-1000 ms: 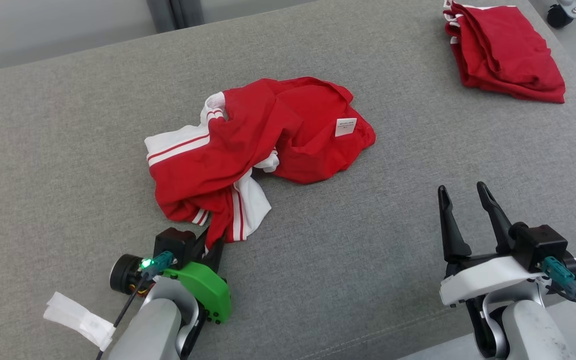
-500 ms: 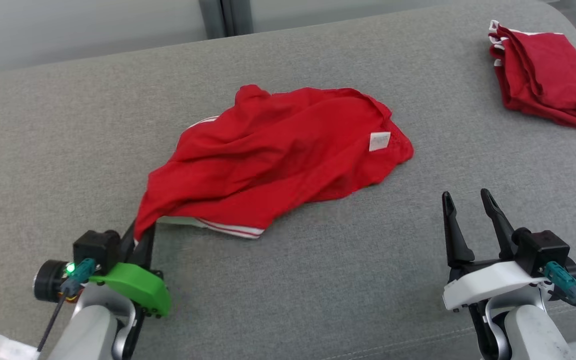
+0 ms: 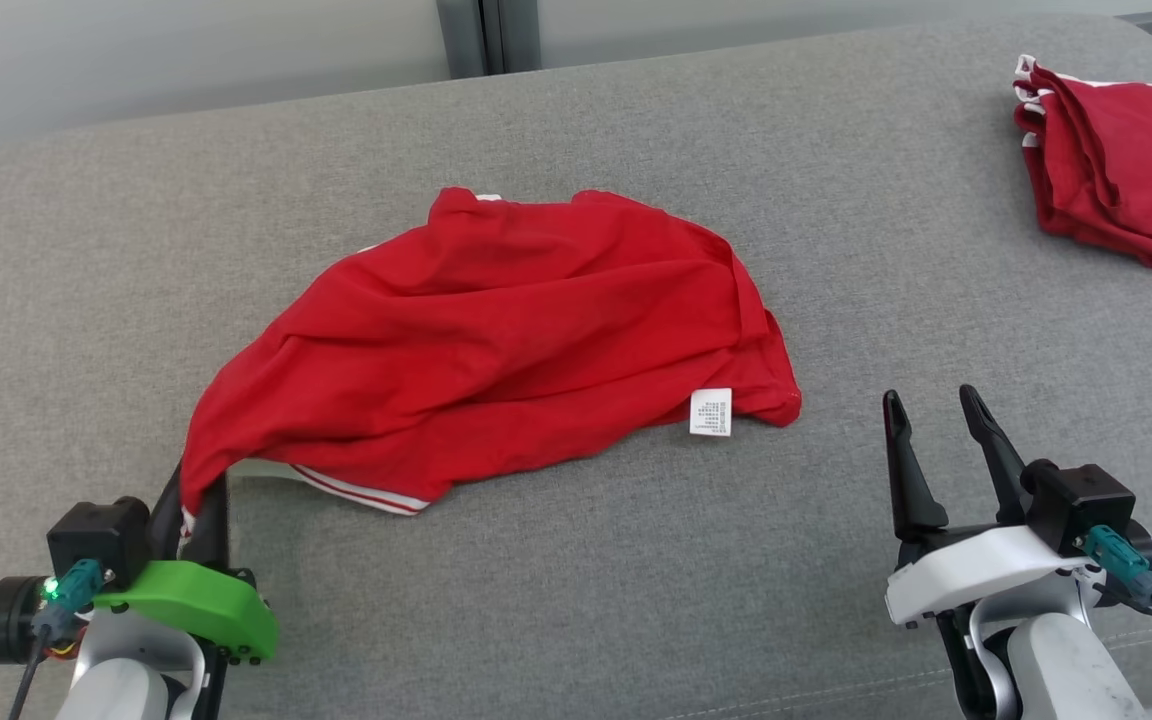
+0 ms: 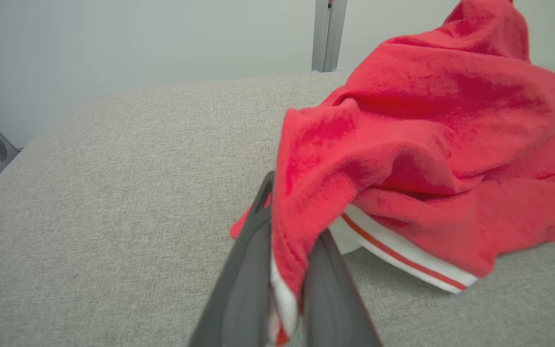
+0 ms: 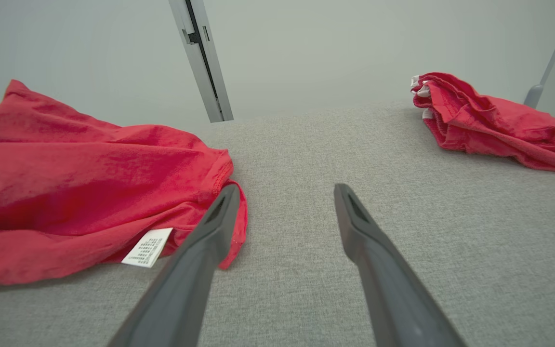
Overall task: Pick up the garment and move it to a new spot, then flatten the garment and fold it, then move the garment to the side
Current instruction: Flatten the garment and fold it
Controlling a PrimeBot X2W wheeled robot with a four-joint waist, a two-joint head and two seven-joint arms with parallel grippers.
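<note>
The garment is red with white, red-striped trim and a white care label near its right edge. It lies spread across the middle of the grey cushion. My left gripper at the lower left is shut on the garment's lower-left corner, which drapes over its fingers in the left wrist view, where the garment rises to the right. My right gripper stands open at the lower right, a little right of the garment's label corner. The right wrist view has the garment at left, beside my right gripper.
A second red garment, folded, lies at the far right of the grey cushion; the right wrist view has the folded garment at upper right. A pale wall with a grey post stands behind the cushion.
The crumpled garment has been dragged toward the lower left and spread out by my left gripper, which now grips its corner. The head camera has shifted. The right gripper stays open in place.
</note>
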